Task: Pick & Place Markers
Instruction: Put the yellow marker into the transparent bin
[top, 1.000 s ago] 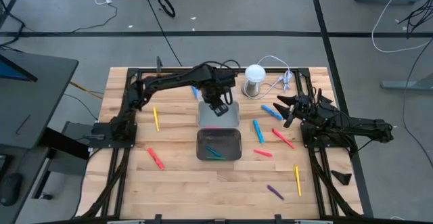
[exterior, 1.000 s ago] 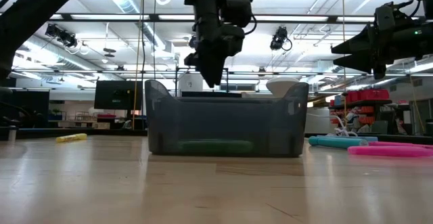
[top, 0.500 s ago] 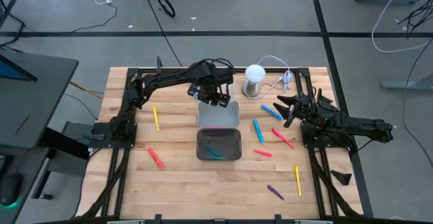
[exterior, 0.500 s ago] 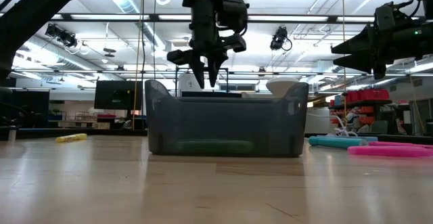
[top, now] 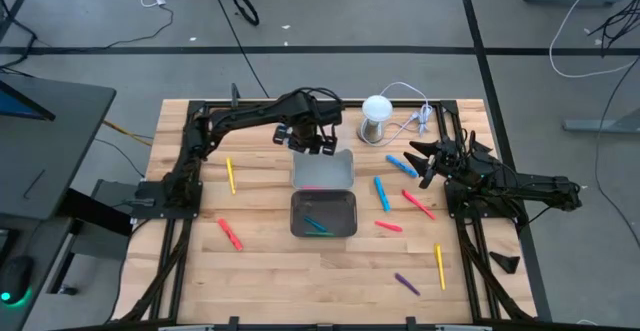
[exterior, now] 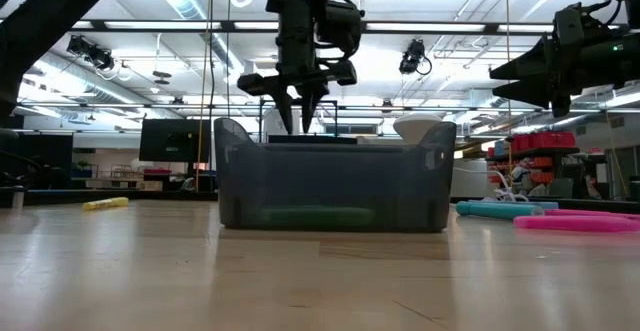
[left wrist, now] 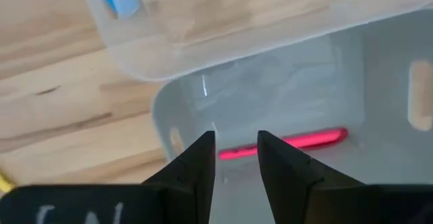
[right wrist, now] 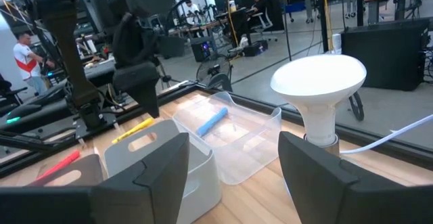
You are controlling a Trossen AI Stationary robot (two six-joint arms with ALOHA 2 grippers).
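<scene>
Left gripper (top: 313,143) hangs above the far edge of the pale tray (top: 322,170), fingers (left wrist: 193,170) slightly parted, holding nothing. A red marker (left wrist: 284,143) lies in that tray; green and blue markers (top: 318,226) lie in the dark tray (top: 323,214). Right gripper (top: 420,157) waits at the tabletop's (top: 270,271) right side, fingers wide open, empty. Other markers (top: 381,193) lie scattered on the wood

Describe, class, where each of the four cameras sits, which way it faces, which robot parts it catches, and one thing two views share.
High: overhead, straight down; both arms, left end effector above the grey tray.
Low: table height, level; left end effector over trays, right end effector aloft.
Left wrist: down past own fingers at pink marker.
Right wrist: forward past own fingers, white dome.
Shared: that tray, in the high and left wrist views.
</scene>
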